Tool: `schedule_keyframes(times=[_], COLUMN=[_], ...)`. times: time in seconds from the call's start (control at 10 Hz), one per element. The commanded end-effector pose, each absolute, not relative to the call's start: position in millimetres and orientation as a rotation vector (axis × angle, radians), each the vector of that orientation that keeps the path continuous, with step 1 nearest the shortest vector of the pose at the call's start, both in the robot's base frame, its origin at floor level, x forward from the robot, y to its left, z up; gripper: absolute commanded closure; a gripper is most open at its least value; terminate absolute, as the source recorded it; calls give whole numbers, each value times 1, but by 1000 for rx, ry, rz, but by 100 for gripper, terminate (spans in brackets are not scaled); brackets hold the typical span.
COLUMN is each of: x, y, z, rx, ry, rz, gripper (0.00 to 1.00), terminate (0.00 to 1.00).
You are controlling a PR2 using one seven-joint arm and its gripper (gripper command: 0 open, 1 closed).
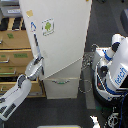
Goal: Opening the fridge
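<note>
Nearest the camera, a white arm [17, 95] rises from the bottom corner on the exterior view's left and slants up toward the fridge [62, 42]. Its gripper [36, 67] meets the left edge of the fridge door [57, 35], low on that edge; whether the jaws are spread or clamped on anything cannot be told at this sharpness. A silver and blue strip runs down that same door edge, above the gripper.

Standing tall and white at the middle of the view, the fridge reaches from the top edge down to the grey floor [97, 30]. Its large upper door carries a green android sticker [48, 26] near the upper left and appears swung slightly askew from the body. Below it sits 1 visible white drawer [61, 86].

Left of the fridge, touching or just beside it, stands a tan wooden cabinet [15, 52] with several drawers. On the exterior view's right, well apart from the fridge, sits a white-and-blue robot body [114, 70] with dark cables [86, 67] lying between them.
</note>
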State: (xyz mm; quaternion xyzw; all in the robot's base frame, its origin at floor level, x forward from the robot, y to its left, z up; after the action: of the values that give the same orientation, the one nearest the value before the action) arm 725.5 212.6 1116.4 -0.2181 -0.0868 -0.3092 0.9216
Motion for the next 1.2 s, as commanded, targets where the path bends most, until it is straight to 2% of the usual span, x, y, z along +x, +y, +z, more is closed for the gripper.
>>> schedule_keyframes(times=[0.1,0.2,0.3,0.4,0.5,0.7,0.8,0.9,1.0,1.1,1.2], x=[76,126,169,195,184,135,122,173,244,363,394], y=[-160,-121,-84,-30,-7,10,18,23,30,38,40], z=[1447,1416,1392,1376,1379,1399,1390,1363,1329,1273,1250], rx=[-692,-551,-471,-440,-418,-512,-422,-344,-270,-182,-157], ry=[-173,-203,-174,-117,-124,-160,-232,-252,-264,-238,-217], rz=[-1976,-1881,-1746,-1594,-1590,-1848,-1918,-1858,-1750,-1579,-1534], gripper=[100,100,100,100,100,100,100,0,0,0,0], terminate=[0,0,0,0,0,0,0,0,0,0,0])
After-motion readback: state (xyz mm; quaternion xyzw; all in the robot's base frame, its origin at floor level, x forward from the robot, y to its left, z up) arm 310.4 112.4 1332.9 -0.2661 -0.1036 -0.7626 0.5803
